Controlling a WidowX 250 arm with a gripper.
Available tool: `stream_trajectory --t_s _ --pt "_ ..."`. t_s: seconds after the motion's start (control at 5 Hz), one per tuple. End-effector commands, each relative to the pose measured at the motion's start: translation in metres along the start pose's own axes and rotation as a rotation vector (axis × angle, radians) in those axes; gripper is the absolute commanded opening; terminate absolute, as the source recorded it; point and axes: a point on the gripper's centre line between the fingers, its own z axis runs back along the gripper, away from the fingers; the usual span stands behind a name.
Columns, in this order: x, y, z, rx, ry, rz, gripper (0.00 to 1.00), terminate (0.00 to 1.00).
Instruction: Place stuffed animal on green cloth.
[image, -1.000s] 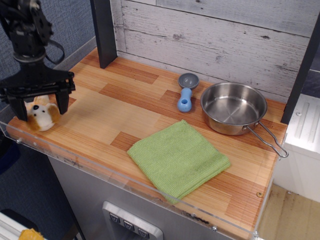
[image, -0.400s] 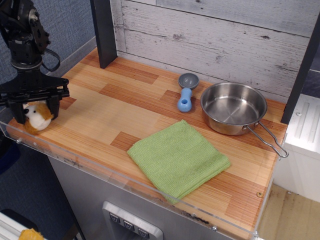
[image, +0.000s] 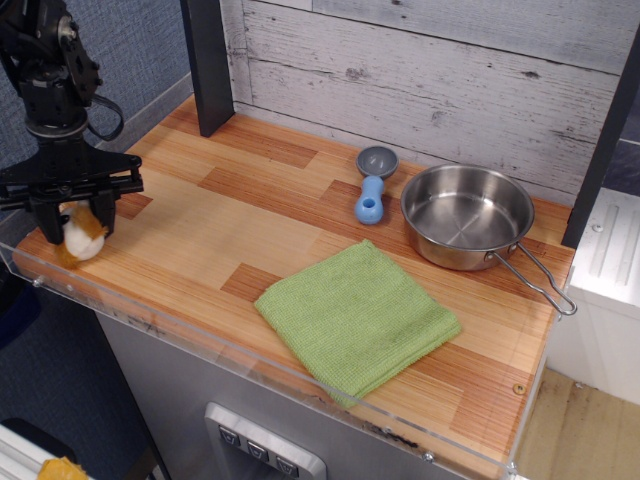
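The stuffed animal (image: 80, 234), white with tan-orange patches, sits at the far left front corner of the wooden counter. My gripper (image: 78, 222) is directly over it, its black fingers closed in on both sides of the plush and squeezing it. The green cloth (image: 356, 316), a folded lime-green towel, lies flat near the front edge at the centre right, well to the right of the gripper.
A steel pan (image: 467, 215) with a wire handle stands at the back right. A blue scoop (image: 372, 185) lies left of the pan. A dark post (image: 208, 62) rises at the back left. A clear acrylic lip (image: 200, 340) runs along the counter's front edge.
The gripper's fingers have closed from wide open onto the stuffed animal, which now looks squeezed narrower between them. The arm has shifted slightly down.
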Motion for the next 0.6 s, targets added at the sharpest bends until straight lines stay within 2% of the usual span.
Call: stream_trajectory --t_s 0.0,0.4 --pt "0.009 -0.035 0.058 -0.099 -0.127 -0.050 0.00 0.00" --pt "0.005 -0.071 0.123 -0.206 -0.210 -0.101 0.00 0.00"
